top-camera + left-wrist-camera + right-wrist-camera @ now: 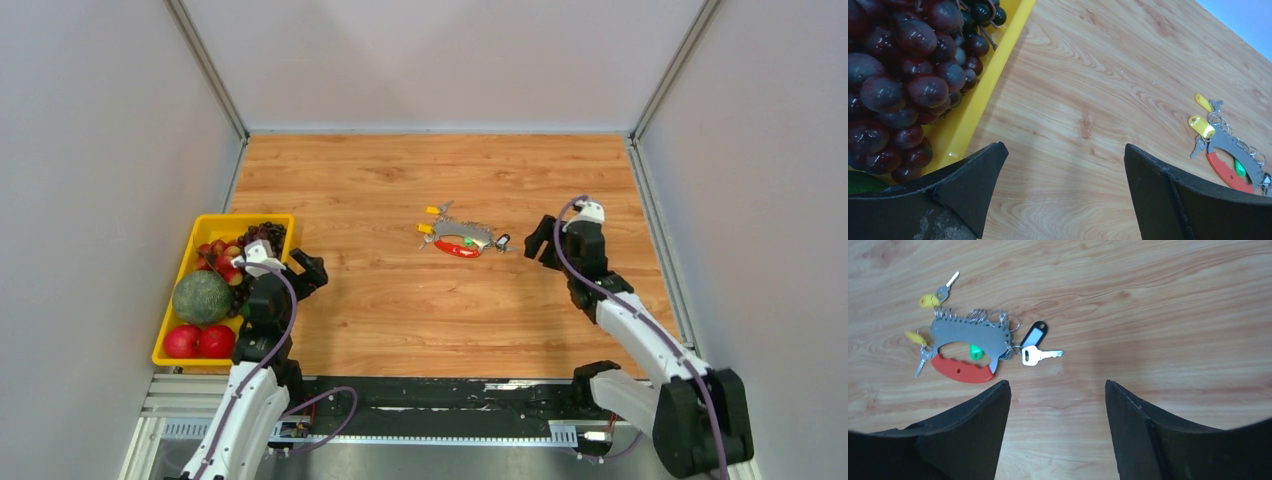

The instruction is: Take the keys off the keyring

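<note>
The keyring (462, 240) lies flat mid-table: a grey metal arch with small rings and a curved red clip (960, 370). Several small keys hang on it: two yellow-headed ones (928, 300) on its left, a green-headed one (975, 352) inside the arch, and a silver key (1040, 355) with a dark blue tag on its right. It also shows at the right edge of the left wrist view (1233, 157). My right gripper (540, 238) is open and empty, just right of the keyring. My left gripper (305, 268) is open and empty, far left by the tray.
A yellow tray (205, 222) at the left table edge holds dark grapes (903, 80), a green melon (201, 297) and red fruit (198, 341). Grey walls enclose the wooden table on three sides.
</note>
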Robot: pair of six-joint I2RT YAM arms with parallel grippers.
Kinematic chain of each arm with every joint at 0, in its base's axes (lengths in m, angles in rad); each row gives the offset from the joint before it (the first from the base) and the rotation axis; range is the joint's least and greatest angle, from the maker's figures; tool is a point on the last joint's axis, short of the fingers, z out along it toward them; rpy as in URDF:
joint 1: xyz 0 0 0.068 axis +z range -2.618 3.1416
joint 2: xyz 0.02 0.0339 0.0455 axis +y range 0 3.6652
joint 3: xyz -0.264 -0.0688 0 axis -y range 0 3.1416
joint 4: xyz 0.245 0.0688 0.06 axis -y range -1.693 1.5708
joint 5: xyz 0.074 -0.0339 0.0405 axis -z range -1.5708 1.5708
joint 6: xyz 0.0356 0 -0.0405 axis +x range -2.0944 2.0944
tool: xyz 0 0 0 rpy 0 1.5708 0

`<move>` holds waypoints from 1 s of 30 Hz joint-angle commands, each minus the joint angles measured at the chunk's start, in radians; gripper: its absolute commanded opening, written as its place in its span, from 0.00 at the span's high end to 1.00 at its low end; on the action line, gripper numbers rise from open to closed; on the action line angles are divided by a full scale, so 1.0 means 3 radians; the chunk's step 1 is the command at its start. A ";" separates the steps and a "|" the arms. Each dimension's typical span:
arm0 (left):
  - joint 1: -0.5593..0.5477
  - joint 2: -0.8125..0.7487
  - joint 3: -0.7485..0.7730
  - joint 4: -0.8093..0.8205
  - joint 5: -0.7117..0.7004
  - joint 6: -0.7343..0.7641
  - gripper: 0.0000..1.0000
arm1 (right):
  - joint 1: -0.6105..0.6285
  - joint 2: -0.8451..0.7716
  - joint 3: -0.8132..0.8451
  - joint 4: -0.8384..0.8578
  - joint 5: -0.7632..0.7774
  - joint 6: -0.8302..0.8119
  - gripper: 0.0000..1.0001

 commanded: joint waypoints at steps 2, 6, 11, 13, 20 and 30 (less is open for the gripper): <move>0.0023 0.0016 -0.0002 0.0115 0.0200 -0.0008 0.00 | 0.0454 0.0851 0.0550 0.0129 0.0058 -0.0187 0.32; 0.0019 0.0010 0.0000 0.0115 0.0262 0.0015 0.00 | 0.0695 0.1514 0.0908 0.0129 0.0168 -0.0219 0.41; 0.0020 0.0010 -0.0001 0.0232 0.0338 0.0030 0.00 | 0.0773 0.2056 0.1174 0.0129 0.0219 -0.0243 0.47; 0.0023 0.0019 -0.0008 0.0252 0.0363 0.0029 0.00 | 0.0784 0.2224 0.1261 0.0129 0.0202 -0.0267 0.49; 0.0019 0.0054 0.0001 0.0287 0.0401 0.0034 0.00 | 0.0875 0.2579 0.1531 0.0100 0.0456 -0.0391 0.53; 0.0023 0.0061 0.0005 0.0291 0.0406 0.0035 0.00 | 0.0963 0.2724 0.1720 -0.0069 0.0723 -0.0590 0.64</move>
